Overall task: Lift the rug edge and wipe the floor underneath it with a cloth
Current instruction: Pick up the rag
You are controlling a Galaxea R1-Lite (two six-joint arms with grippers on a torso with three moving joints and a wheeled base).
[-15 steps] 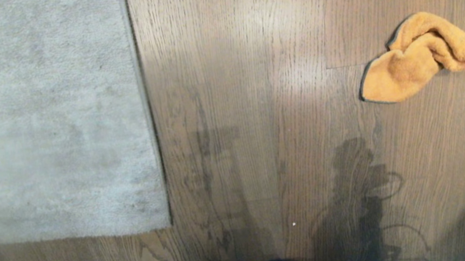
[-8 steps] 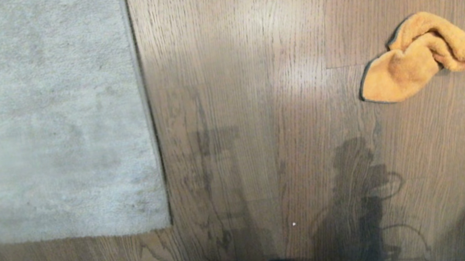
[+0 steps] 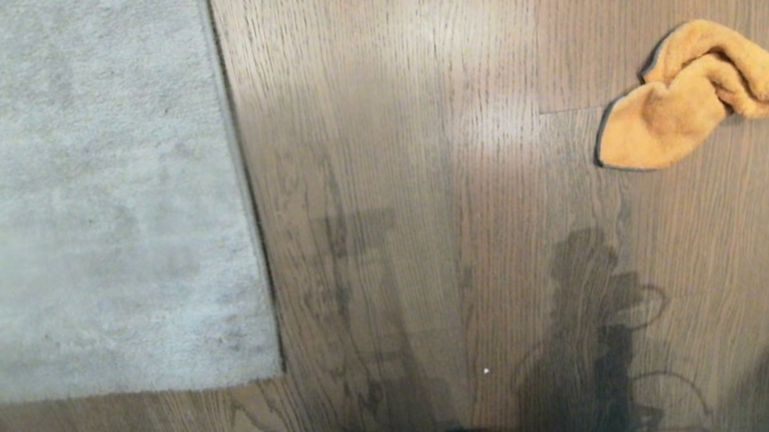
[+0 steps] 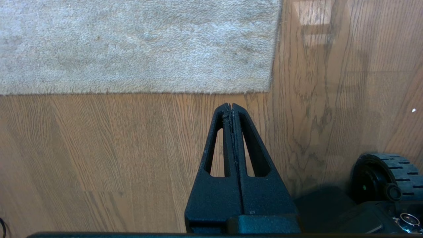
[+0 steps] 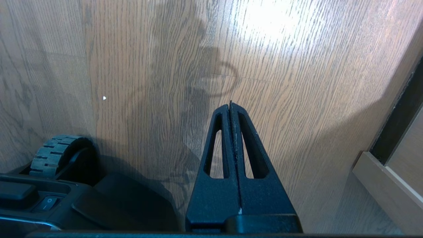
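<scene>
- Nothing differs from a second ago in the head view: the rug, the cloth and the shadows on the planks lie exactly where they did, and neither arm has come into that view.
- The left gripper (image 4: 231, 105) hangs above bare planks near the rug's corner, its two black fingers (image 4: 222, 132) pressed flat together along their whole length, holding nothing and touching nothing.
- The right gripper (image 5: 230, 104) hangs over bare planks on the right side, its fingers (image 5: 246, 138) likewise closed tight on each other, empty.
- The rug edge (image 3: 248, 213) runs straight from far to near and meets the near border in a square corner (image 4: 270, 90); the pale grey short pile lies flat on the floor.
- The floor (image 3: 387, 132) is smooth oak-look plank with dark wavy grain and a soft sheen where light falls.
- The cloth (image 3: 691, 98), fluffy orange-yellow with a thin dark trim, lies crumpled and folded on the planks at the far right, well apart from the rug.
- A ribbed black wheel (image 4: 385, 175) of the base sits at the near edge; it also shows in the right wrist view (image 5: 54, 153).
- A pale wooden skirting (image 5: 383, 185) borders the floor at the near right.
</scene>
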